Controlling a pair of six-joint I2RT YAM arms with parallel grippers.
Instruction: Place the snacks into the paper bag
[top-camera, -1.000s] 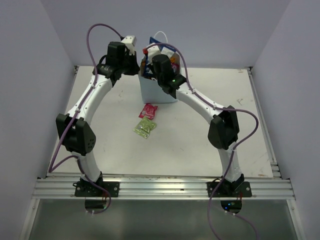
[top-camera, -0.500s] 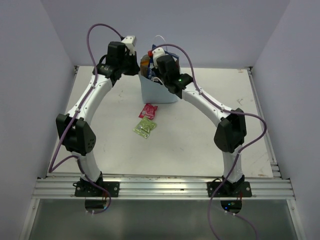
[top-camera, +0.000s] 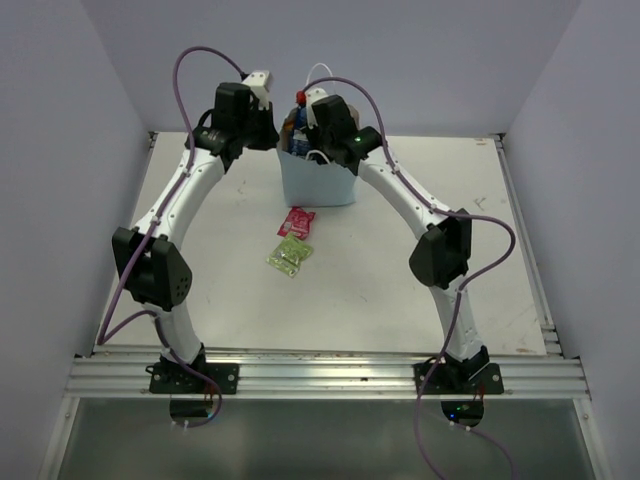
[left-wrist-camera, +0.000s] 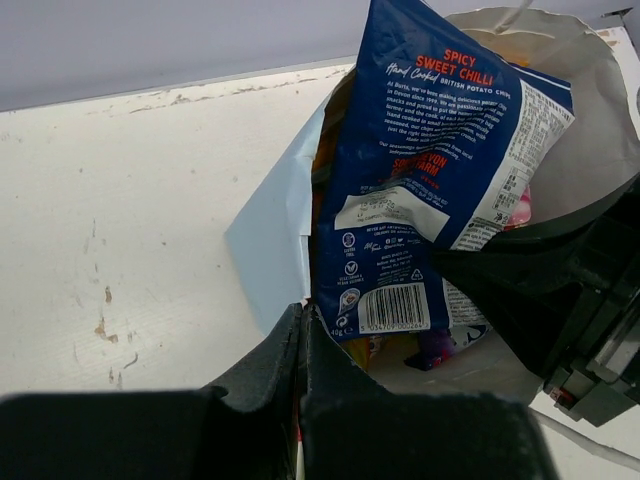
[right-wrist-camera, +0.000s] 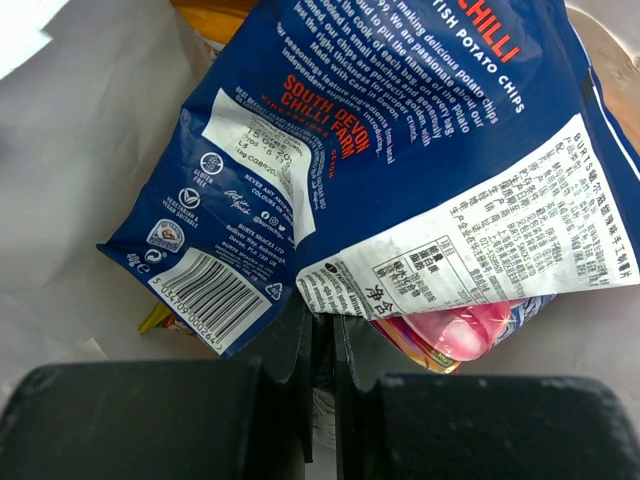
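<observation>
The pale paper bag (top-camera: 318, 185) stands upright at the back of the table. My left gripper (top-camera: 276, 140) is shut on its left rim (left-wrist-camera: 300, 322) and holds the mouth open. My right gripper (top-camera: 303, 128) is over the bag's mouth, shut on the lower edge of the blue-white packet (right-wrist-camera: 400, 130), which stands tilted inside the bag (left-wrist-camera: 430, 170). Under it lie a pink-red candy bag (right-wrist-camera: 470, 335) and an orange bag (right-wrist-camera: 215, 15). A pink sachet (top-camera: 297, 222) and a green sachet (top-camera: 290, 256) lie on the table in front of the bag.
The table's (top-camera: 430, 270) back wall is close behind the bag. My two wrists are close together over the bag. The right gripper's black body (left-wrist-camera: 575, 290) fills the bag's right side in the left wrist view.
My right wrist has moved down at the bag's mouth with the blue-white packet, and its elbow has shifted left. The left arm and the two sachets have not moved.
</observation>
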